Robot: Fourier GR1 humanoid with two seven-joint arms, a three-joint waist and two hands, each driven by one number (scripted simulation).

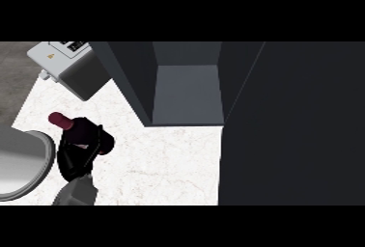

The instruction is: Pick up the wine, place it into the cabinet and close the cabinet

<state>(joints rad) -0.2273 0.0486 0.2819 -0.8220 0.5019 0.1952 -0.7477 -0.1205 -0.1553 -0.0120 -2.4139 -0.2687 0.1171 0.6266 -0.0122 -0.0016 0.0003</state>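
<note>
The wine (58, 119) is recorded at the left of the view, above the white marbled bench (164, 159). Its dark red capped top and part of its dark body are exposed. The dark body is enclosed by the left robot hand (82, 144), whose fingers are curled round it. Whether the bottle is upright or tilted cannot be determined. The cabinet (185, 96) is found open, well apart to the right of the wine. It is dark grey, with a paler grey interior surface. Its door (292, 125) is seen as a broad dark panel at the right.
</note>
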